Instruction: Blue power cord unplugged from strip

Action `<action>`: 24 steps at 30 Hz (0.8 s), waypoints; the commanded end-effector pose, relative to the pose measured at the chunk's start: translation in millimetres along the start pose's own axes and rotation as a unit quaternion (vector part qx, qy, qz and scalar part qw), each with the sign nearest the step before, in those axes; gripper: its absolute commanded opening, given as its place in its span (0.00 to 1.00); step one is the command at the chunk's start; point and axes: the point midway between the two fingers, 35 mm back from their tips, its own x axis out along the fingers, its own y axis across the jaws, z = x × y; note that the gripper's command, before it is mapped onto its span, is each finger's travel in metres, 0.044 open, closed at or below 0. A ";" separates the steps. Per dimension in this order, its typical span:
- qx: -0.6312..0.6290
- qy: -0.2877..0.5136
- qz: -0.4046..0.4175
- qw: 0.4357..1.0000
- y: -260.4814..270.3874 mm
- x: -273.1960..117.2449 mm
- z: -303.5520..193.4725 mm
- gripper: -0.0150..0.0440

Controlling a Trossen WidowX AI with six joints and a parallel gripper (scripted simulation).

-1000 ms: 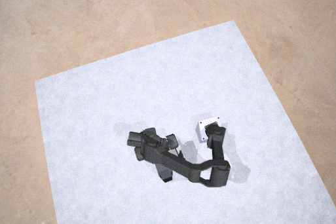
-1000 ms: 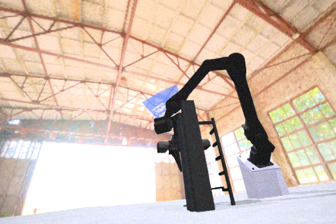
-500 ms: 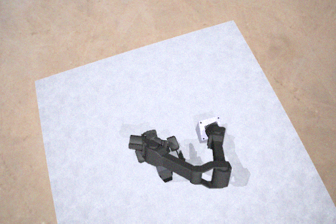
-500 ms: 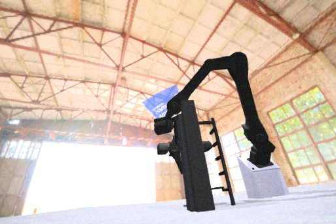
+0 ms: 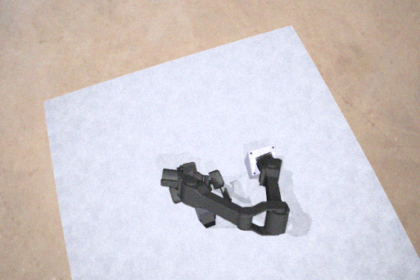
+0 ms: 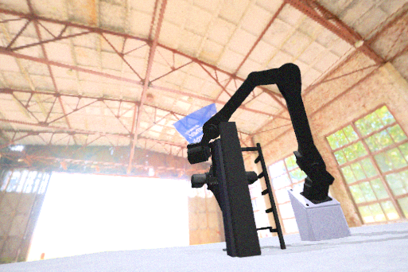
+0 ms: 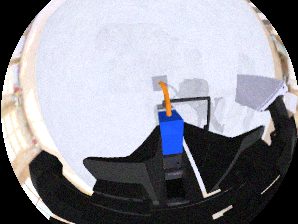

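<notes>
The black parallel-jaw end effector (image 7: 172, 175) is clenched on the small blue box-shaped plug (image 7: 170, 135), which sits just ahead of it with an orange cord (image 7: 165, 98) rising from its far end. Beyond the plug lies the pale grey tabletop (image 7: 100, 83). Whether the prongs are seated in a strip cannot be told. A skewed pull could jam the plug or drag whatever holds it. No containers show.
</notes>
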 end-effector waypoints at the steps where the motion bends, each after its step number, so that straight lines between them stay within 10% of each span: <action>1: -0.001 0.000 0.001 1.000 0.7 -0.5 2.6 0.25; 24: 0.001 -0.002 0.001 1.000 2.4 -3.2 39.8 0.25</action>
